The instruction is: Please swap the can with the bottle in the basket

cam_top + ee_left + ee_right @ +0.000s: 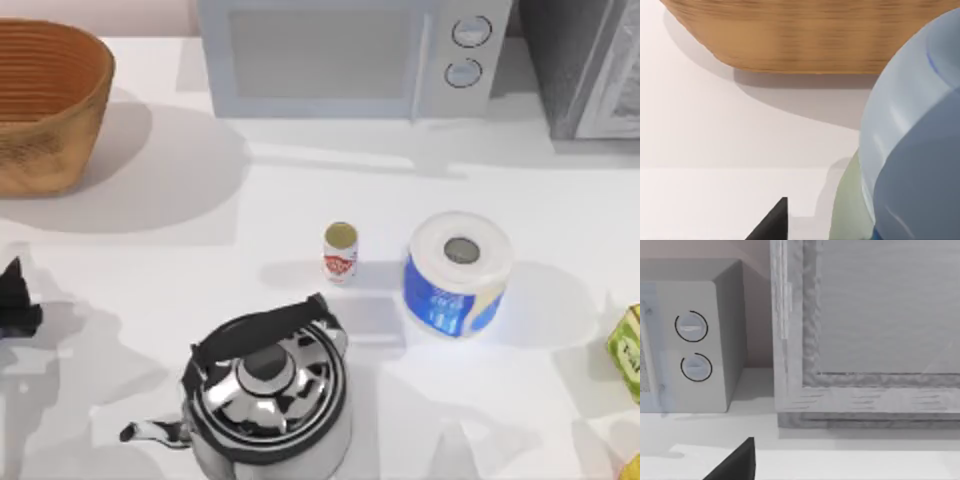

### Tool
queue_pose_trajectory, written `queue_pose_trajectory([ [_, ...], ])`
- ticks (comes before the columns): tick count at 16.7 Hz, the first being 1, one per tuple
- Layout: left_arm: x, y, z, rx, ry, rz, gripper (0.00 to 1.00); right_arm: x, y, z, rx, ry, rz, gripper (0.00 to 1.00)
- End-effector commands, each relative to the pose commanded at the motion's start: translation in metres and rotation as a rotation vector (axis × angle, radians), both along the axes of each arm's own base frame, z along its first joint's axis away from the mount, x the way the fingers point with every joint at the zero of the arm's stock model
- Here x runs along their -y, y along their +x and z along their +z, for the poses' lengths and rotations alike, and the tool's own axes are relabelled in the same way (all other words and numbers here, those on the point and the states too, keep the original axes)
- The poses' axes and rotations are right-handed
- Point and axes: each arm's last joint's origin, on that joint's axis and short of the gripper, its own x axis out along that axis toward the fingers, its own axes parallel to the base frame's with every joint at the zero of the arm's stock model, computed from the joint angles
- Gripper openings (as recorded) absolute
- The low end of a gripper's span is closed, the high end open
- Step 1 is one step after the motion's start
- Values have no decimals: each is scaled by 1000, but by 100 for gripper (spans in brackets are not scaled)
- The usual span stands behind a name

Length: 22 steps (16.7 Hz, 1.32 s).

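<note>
Nearest the front edge of the table (150, 230) stands a polished steel kettle (270, 390), black handle arched over its lid, spout pointing to the table's left. Level with it, at the far left edge, is the dark tip of the left gripper (12, 300), low over the white surface. In the left wrist view one black wedge of that gripper (772, 222) juts in beside a large pale blue rounded body (910, 150) with a greenish band under it, very close to the camera. I cannot tell whether this is the bottle, whether the gripper has hold of it, or how wide the gripper stands

Just behind the kettle the can (340, 252) stands upright in the middle of the table, gold top up, red-and-white label facing front, touching nothing. To its right, near but apart, is a blue-and-white paper roll (458, 272) on end, and at the right edge a green-yellow carton (628, 350)

The right gripper (735, 465) shows as a single black wedge in the right wrist view, low over the table and facing the back. Whether it is spread or closed I cannot tell

Farthest back, the basket (50, 110) sits in the left rear corner, well apart from the can, its ribbed wall also ahead of the left wrist camera (790, 35). A microwave (320, 60) stands at the rear middle, a grey cabinet (590, 60) to its right
</note>
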Motion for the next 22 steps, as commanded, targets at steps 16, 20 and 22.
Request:
queue_pose_trajectory([
  [16,0,0,0,0,0,0,0,0,0,0,0,0,0,100],
  [20,-8,5,6,13,14,37,0,0,0,0,0,0,0,100],
  [22,-24,14,18,31,34,112,0,0,0,0,0,0,0,100],
])
